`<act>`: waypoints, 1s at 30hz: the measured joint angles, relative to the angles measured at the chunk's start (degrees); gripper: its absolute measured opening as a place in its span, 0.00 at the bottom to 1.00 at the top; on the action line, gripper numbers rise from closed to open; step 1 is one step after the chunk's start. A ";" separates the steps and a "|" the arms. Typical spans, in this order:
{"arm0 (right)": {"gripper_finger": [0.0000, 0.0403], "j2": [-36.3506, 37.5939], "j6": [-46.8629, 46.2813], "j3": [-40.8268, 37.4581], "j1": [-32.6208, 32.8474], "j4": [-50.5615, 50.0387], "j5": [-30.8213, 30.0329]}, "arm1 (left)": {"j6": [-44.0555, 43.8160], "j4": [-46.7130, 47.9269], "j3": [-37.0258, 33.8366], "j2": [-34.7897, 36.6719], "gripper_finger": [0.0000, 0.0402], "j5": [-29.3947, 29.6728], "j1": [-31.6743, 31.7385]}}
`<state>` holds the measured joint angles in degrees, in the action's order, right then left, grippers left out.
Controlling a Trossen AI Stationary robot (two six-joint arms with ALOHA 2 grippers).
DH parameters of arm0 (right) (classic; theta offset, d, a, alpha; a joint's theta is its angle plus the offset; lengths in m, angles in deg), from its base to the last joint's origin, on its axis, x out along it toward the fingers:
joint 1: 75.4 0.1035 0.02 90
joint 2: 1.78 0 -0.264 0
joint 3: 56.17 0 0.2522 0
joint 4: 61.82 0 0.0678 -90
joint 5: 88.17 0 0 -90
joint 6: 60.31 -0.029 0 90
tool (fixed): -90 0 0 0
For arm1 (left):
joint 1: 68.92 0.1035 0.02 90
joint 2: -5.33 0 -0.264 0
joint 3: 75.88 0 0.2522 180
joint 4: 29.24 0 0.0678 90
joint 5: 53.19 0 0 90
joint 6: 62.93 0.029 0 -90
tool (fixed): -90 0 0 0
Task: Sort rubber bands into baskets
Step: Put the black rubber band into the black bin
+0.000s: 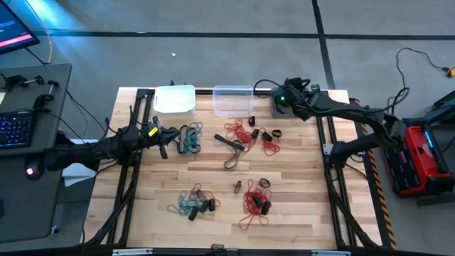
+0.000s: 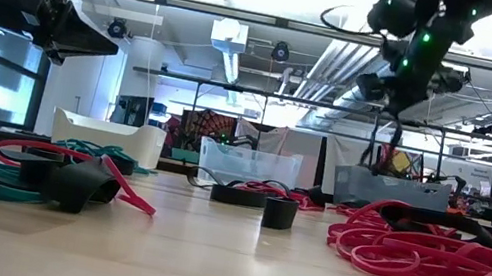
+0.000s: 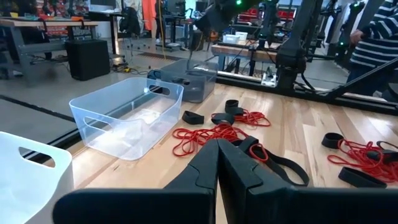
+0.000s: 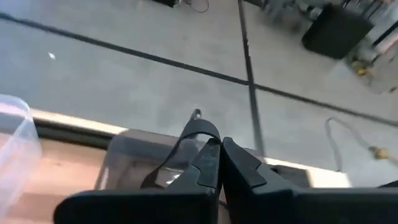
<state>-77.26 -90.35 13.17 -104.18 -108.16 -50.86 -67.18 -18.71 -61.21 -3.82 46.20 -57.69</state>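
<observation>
Three baskets stand in a row at the table's far edge: white [image 1: 174,99], clear [image 1: 233,99] and dark grey [image 1: 273,112]. My right gripper [image 1: 281,103] hangs over the dark grey basket [image 4: 130,165], shut on a black rubber band [image 4: 194,132]. My left gripper [image 1: 164,141] waits shut and holding nothing at the table's left, beside a teal bunch [image 1: 189,139]. Red bands [image 1: 242,131], more red [image 1: 257,201], teal [image 1: 192,203] and loose black bands [image 1: 231,146] lie on the wood. My right gripper pinches the black rubber band between its two fingertips [image 4: 208,158]. A loop of the band [image 4: 198,129] sticks out past the tips. The fingers slant downward toward the table's far edge. The band is lifted clear and hangs above the dark grey basket [image 2: 389,189].
A keyboard and monitor desk [image 1: 28,121] stand left of the table, and a red and black case [image 1: 419,156] sits on the floor to the right. Bare wood [image 1: 213,174] lies between the bunches at mid-table. A person [image 3: 379,31] stands beyond the table's right side.
</observation>
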 joint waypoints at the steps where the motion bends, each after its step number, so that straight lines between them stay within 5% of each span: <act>1: 0.00 0.00 -0.27 -0.73 -0.66 1.76 0.68 | 0.00 -0.02 0.00 0.00 0.00 0.00 0.00; 21: 0.00 -0.31 -6.18 -15.12 -11.81 14.51 11.72 | 0.48 -0.03 0.00 -0.01 0.00 0.22 0.00; 30: 0.00 -0.31 -2.53 -15.15 -9.07 26.35 14.88 | 0.48 -0.06 0.00 0.00 0.00 0.42 0.00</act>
<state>-77.57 -92.88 -1.98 -113.25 -81.81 -35.98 -66.70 -18.77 -61.21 -3.82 46.61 -57.69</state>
